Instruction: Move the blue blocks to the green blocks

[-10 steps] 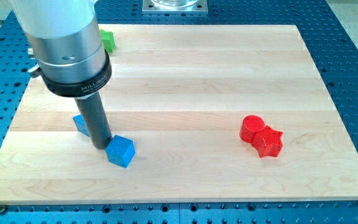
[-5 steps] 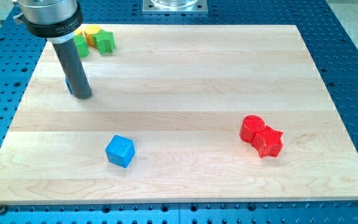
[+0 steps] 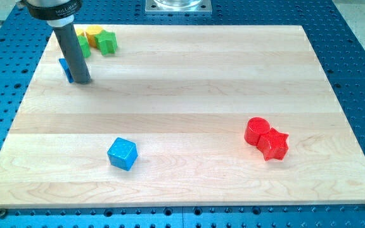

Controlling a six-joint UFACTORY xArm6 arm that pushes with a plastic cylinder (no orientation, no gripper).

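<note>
My tip [image 3: 83, 81] rests on the board at the upper left. A small blue block [image 3: 64, 68], mostly hidden behind the rod, touches its left side. Just above it sit a green block [image 3: 82, 47], partly hidden by the rod, and a green star-shaped block [image 3: 107, 42]. A blue cube [image 3: 121, 154] lies alone at the lower left of the board, well below the tip.
A yellow block [image 3: 93, 34] sits between the two green blocks at the top left. A red cylinder [image 3: 256, 130] and a red star-shaped block [image 3: 274, 145] touch each other at the right. The wooden board [image 3: 189, 82] lies on a blue perforated table.
The rod has pushed the small blue block from beside the blue cube up the board to just below the green blocks. The blue cube stayed behind.
</note>
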